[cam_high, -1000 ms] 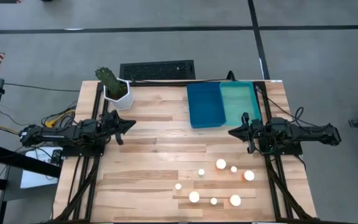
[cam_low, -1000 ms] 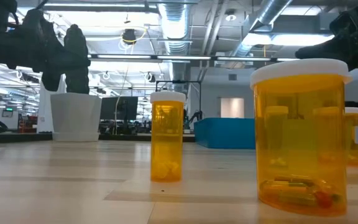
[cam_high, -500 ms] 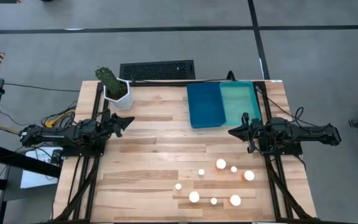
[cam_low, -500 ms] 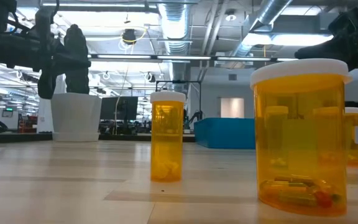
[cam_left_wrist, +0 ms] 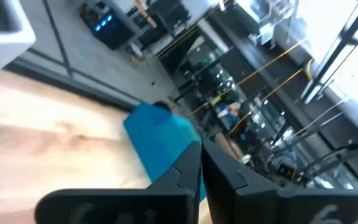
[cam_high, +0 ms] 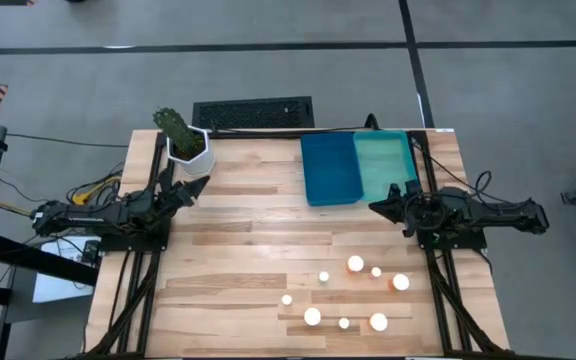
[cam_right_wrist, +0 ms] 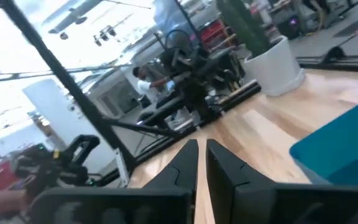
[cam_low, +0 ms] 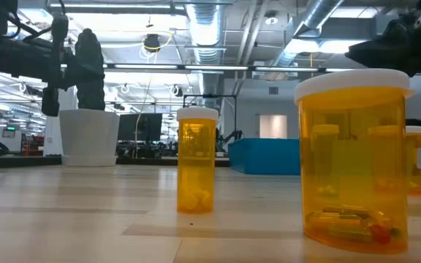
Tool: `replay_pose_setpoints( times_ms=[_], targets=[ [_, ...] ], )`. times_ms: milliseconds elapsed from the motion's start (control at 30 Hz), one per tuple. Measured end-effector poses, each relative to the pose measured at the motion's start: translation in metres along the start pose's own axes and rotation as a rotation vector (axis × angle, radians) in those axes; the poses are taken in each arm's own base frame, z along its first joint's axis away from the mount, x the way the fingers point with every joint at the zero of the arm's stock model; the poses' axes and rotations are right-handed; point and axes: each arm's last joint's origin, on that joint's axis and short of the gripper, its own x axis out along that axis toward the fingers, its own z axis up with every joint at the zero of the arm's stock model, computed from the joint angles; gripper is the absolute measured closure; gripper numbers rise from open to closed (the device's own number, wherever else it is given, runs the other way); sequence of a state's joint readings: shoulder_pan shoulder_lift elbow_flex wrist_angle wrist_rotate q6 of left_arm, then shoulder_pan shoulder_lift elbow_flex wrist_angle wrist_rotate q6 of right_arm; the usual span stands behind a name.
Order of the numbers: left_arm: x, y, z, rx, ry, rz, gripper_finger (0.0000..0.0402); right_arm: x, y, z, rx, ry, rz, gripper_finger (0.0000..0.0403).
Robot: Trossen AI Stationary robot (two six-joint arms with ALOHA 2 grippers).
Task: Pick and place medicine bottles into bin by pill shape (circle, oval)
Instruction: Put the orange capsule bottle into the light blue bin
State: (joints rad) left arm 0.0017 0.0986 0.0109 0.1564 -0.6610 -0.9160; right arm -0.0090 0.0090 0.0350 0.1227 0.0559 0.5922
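Observation:
Several medicine bottles with white caps (cam_high: 355, 264) stand upright in a loose group on the wooden table's near right; two amber ones show close in the low view (cam_low: 196, 161) (cam_low: 353, 164). My left gripper (cam_high: 196, 187) hovers at the table's left, beside the plant pot, shut and empty; its fingers show in the left wrist view (cam_left_wrist: 201, 163). My right gripper (cam_high: 372, 208) hovers at the table's right, just near of the bins and far of the bottles, slightly open and empty, as the right wrist view (cam_right_wrist: 202, 155) shows.
A blue bin (cam_high: 330, 168) and a teal bin (cam_high: 383, 163) sit side by side at the far right. A cactus in a white pot (cam_high: 188, 148) stands at the far left. A black slatted panel (cam_high: 253, 112) lies beyond the far edge.
My left gripper has drawn back toward the table's far left edge, toward the plant pot, and has turned about its wrist. My right gripper has turned about its wrist while staying in place. The bottles have not moved.

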Motion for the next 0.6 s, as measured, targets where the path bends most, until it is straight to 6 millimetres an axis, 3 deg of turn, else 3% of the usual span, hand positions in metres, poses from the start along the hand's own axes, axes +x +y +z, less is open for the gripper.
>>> replay_pose_setpoints(
  times_ms=[167,367,500,600],
  targets=[
    [-0.002,-0.016,0.011,-0.054,-0.027,-0.186,0.0336,-0.006,0.023,0.037,-0.048,-0.161,0.043,0.0314],
    [-0.009,-0.047,0.039,-0.065,-0.116,-0.379,0.0239,-0.018,0.051,0.082,-0.185,-0.265,0.037,0.0219],
    [-0.015,-0.068,0.059,-0.040,-0.147,-0.446,0.0174,-0.021,0.066,0.106,-0.268,-0.176,-0.041,0.0169],
    [-0.017,-0.083,0.072,-0.001,-0.175,-0.461,0.0136,-0.022,0.077,0.123,-0.302,-0.050,-0.107,0.0160]
  ],
)
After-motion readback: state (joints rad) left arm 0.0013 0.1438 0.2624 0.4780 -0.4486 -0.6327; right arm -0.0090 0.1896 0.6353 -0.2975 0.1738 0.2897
